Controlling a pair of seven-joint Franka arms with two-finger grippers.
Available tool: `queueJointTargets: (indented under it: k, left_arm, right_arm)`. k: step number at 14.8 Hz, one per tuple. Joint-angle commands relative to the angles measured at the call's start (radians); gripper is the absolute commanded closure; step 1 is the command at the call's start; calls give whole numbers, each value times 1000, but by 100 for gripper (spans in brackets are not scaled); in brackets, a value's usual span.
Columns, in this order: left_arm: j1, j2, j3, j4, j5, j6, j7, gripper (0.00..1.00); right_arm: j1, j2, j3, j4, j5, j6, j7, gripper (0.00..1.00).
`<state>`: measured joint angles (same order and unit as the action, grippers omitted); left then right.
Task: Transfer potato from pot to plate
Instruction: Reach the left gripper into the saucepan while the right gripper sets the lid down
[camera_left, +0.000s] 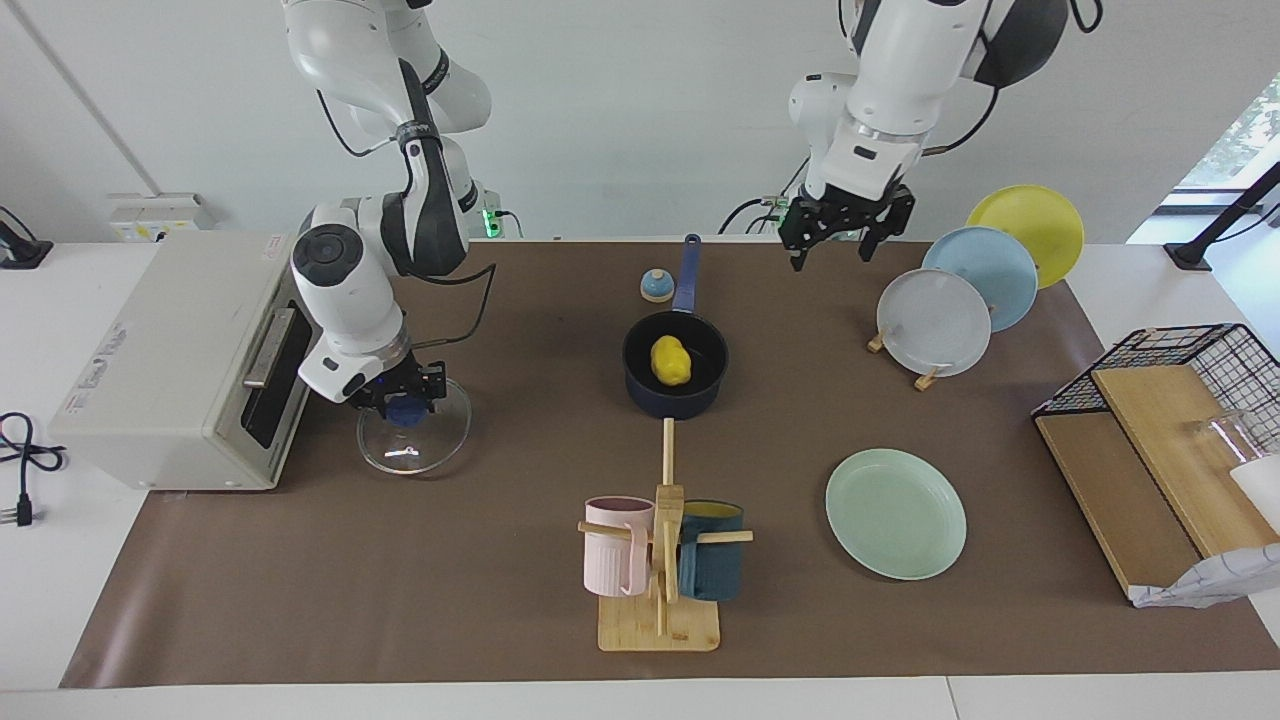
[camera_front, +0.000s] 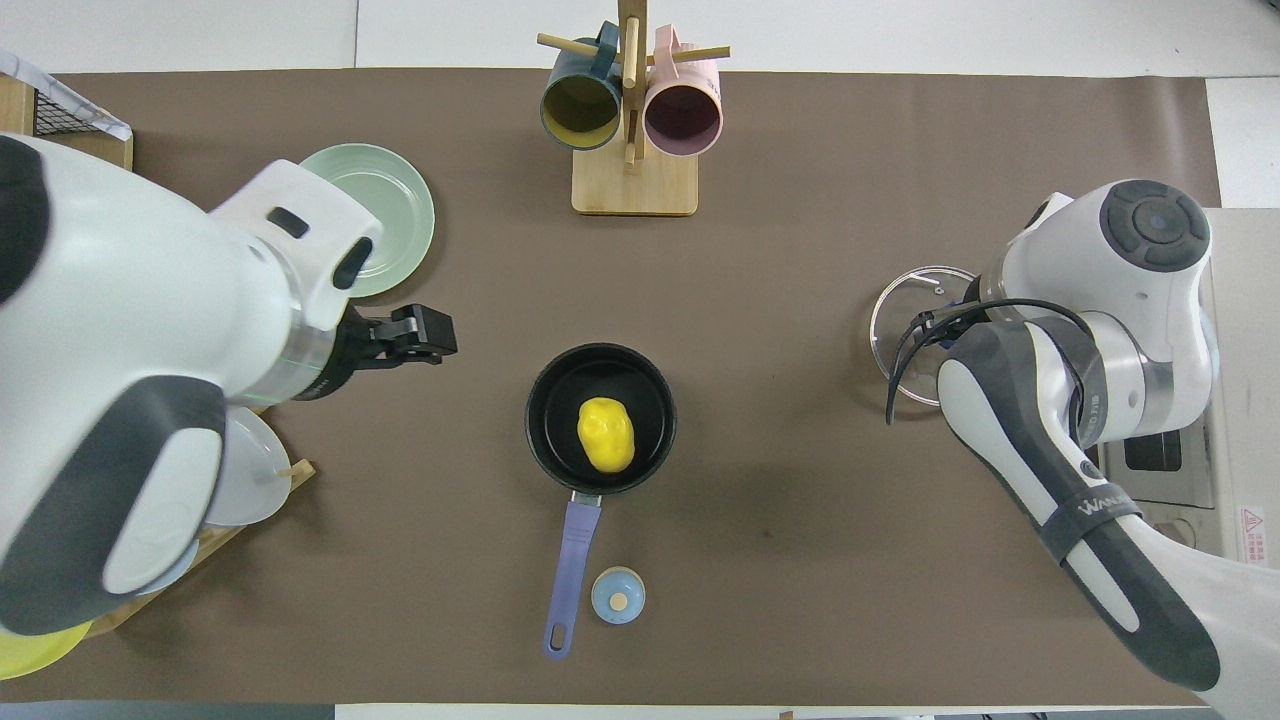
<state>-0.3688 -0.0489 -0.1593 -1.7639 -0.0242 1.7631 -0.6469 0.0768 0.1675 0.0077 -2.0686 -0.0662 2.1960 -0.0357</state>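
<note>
Bright and evenly lit from above, with daylight coming in through a window (camera_left: 1235, 140) at the left arm's end. Soft, short shadows under the pot (camera_left: 675, 365) and the mug rack (camera_left: 660, 560); small glints on the glass lid (camera_left: 413, 440) and potato (camera_front: 605, 434). Sharp throughout, slightly blurred on the big arm shell (camera_front: 130, 400) close to the overhead camera.

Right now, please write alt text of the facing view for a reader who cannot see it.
A yellow potato lies in an uncovered blue pot at mid-table. The right gripper holds a glass lid by its knob in front of the toaster oven; the open left gripper hangs above the table.
</note>
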Motion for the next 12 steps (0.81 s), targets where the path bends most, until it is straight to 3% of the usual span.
queueJointTargets:
  k: [1, 4, 7, 10, 12]
  left_arm:
    - [-70, -23, 14, -166, 3, 163, -57, 0]
    - [-148, 88, 15, -209, 3, 280, -182, 0]
    - [-173, 167, 15, -212, 6, 377, -240, 0]
    - [-191, 201, 15, -221, 10, 409, -247, 0]
    - [-194, 215, 15, -236, 10, 436, -266, 0]
  right_arm:
    - [-18, -54, 14, -77, 16, 48, -15, 58]
    - [-20, -49, 14, -97, 16, 77, -12, 57]
    - [-22, -49, 14, -99, 16, 84, -13, 29]
    - [-25, -49, 14, -96, 16, 80, -9, 20]
    - [-25, -46, 14, -79, 16, 68, -9, 3]
